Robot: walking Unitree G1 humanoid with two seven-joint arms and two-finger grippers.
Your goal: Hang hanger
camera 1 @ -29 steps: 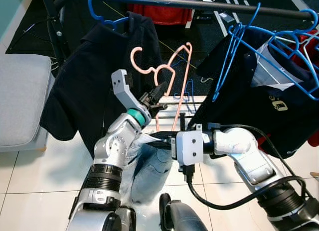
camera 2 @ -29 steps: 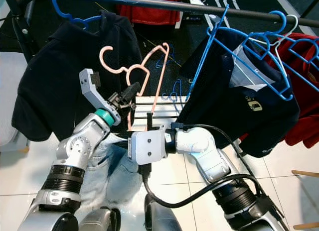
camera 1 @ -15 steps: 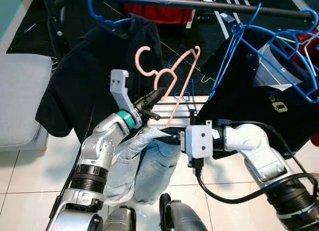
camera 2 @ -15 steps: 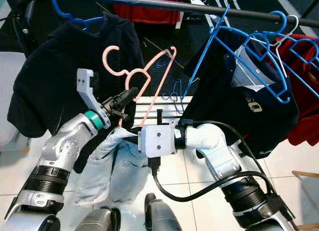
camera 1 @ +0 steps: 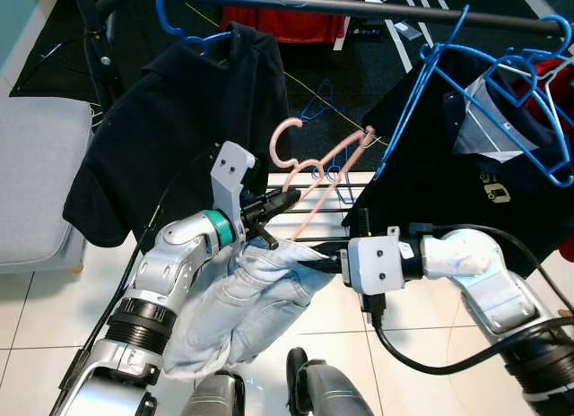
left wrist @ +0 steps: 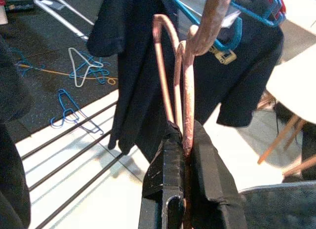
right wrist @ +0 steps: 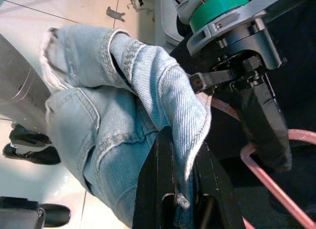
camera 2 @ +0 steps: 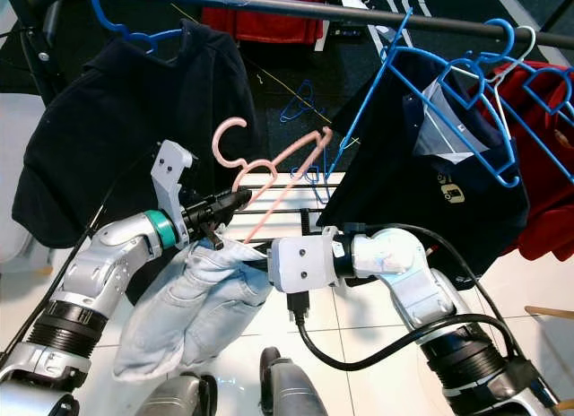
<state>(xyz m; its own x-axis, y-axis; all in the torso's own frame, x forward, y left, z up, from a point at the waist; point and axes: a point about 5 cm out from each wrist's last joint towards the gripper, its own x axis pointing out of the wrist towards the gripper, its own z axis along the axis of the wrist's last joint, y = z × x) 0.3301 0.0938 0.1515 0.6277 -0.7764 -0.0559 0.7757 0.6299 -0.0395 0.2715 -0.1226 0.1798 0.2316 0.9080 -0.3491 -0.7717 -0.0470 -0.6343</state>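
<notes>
The left tool (camera 1: 285,199) is pinched on the pink hanger (camera 1: 309,169), whose hook rises just above the fingertips, well below the black clothes rail (camera 1: 341,4). The right tool (camera 1: 314,259), just below the left one, is clamped on the edge of the light blue jeans (camera 1: 242,299), which hang beneath both tools over the white tiled floor (camera 1: 54,308).

Pink hanger (camera 1: 309,169), tilted, hook up, below the rail, light-blue jeans (camera 1: 242,304) draped beneath
</notes>
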